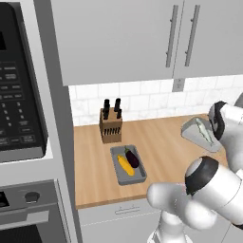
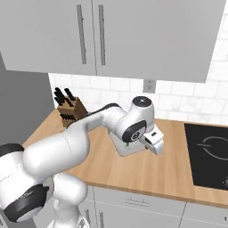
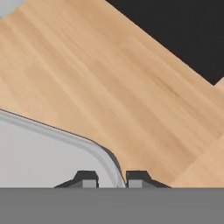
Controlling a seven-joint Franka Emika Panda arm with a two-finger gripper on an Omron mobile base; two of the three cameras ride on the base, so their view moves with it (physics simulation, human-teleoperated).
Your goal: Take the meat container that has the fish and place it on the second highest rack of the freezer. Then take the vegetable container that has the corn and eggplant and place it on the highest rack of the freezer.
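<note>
A white robot arm (image 2: 80, 133) reaches across a wooden kitchen counter (image 1: 161, 142) beneath grey wall cabinets (image 2: 133, 35), a black cooktop (image 2: 209, 147) to its right and a knife block (image 1: 110, 124) against the tiled wall. Near the counter's front edge a grey tray (image 1: 127, 165) carries the corn (image 1: 125, 164) and the eggplant (image 1: 132, 157) side by side, untouched and well apart from the arm. Farther right the meat container (image 1: 199, 134) hangs tilted in the gripper, clear of the wood, with the slim grey-green fish (image 1: 205, 130) inside. The gripper (image 3: 111, 180) is nearly closed, its two dark tips pinching the thin rim of that container at a rounded corner, one tip inside the wall and one outside. The tray looks stiff and light, but held by a single corner it hangs at a slant, and the smooth fish could slide toward the low side; a level, unhurried carry to the freezer seems wise.
</note>
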